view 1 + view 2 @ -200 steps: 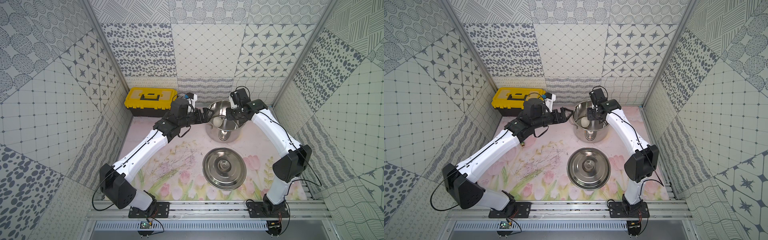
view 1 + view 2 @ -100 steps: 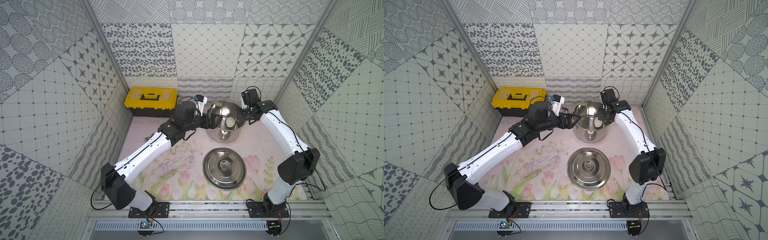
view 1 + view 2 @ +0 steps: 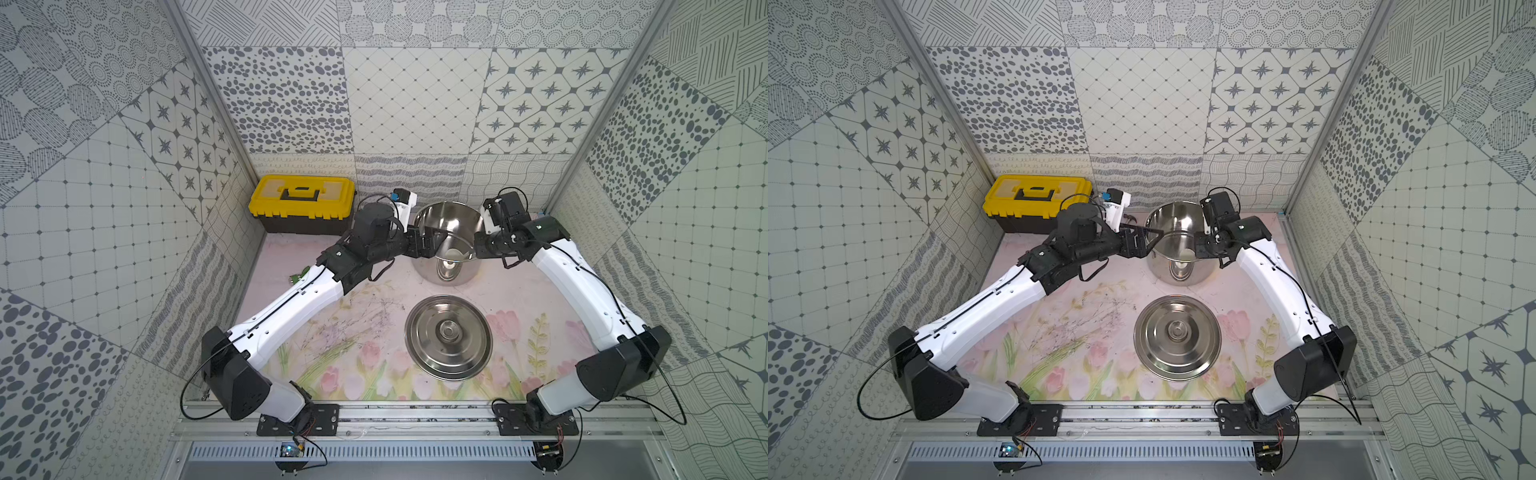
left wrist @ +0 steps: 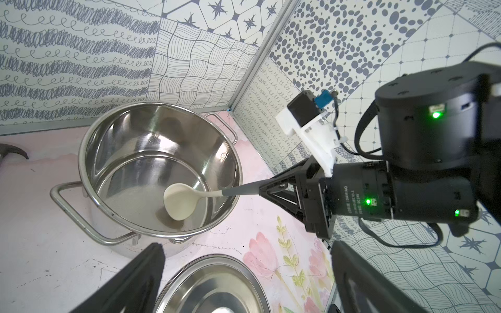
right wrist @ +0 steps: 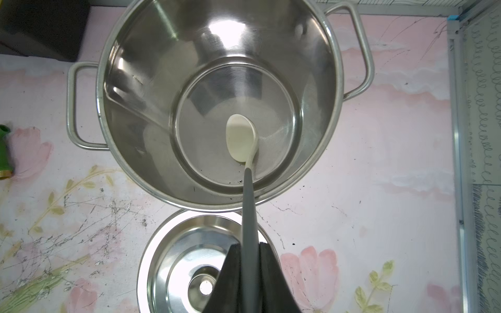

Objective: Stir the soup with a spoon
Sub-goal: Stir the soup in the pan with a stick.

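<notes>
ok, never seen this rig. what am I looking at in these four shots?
Two white-and-black robot arms, left arm and right arm, are bolted to a rail at the front of a tiled booth. Two pictures come from one stereo camera overhead, so they look nearly alike; the other two come from a camera on each wrist. On the floral mat stand a steel stockpot, its lid lying nearer the rail, and a yellow toolbox at the back. The right arm's jaws are shut on the dark handle of a cream spoon, whose bowl is down inside the pot. No liquid shows in it. The left arm's jaws are open and empty beside the pot.
</notes>
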You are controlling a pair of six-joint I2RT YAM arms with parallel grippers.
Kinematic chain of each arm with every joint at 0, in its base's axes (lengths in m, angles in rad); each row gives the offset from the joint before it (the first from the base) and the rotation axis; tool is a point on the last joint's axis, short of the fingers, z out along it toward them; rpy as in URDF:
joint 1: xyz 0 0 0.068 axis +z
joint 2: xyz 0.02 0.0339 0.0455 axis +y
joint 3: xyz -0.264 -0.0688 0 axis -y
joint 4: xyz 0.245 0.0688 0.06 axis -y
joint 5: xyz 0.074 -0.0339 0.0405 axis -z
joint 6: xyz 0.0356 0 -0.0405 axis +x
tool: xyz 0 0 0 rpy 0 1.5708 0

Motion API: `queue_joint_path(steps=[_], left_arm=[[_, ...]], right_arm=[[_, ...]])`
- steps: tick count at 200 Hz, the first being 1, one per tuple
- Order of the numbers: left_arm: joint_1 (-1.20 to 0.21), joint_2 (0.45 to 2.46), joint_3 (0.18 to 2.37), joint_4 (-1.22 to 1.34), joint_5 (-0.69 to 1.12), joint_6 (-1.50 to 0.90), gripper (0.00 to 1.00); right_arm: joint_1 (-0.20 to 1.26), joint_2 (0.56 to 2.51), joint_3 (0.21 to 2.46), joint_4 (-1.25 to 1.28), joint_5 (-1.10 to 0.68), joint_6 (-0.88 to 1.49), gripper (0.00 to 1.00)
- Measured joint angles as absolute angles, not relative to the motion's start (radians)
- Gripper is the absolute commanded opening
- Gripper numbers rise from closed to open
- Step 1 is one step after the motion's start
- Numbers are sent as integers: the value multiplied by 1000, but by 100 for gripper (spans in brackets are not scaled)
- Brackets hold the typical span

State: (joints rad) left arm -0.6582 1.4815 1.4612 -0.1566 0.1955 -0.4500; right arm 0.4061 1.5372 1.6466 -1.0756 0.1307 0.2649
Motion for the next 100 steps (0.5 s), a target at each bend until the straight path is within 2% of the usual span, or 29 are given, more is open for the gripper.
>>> queue_joint_path(steps=[37, 100], left_arm=[[-659, 1477, 1455, -143, 193, -450, 100], [-667, 1442, 1429, -144, 176, -451, 100]], right_arm=[[439, 1564, 1670, -1069, 96, 313, 0], [432, 1750, 1864, -1030, 98, 337, 0]])
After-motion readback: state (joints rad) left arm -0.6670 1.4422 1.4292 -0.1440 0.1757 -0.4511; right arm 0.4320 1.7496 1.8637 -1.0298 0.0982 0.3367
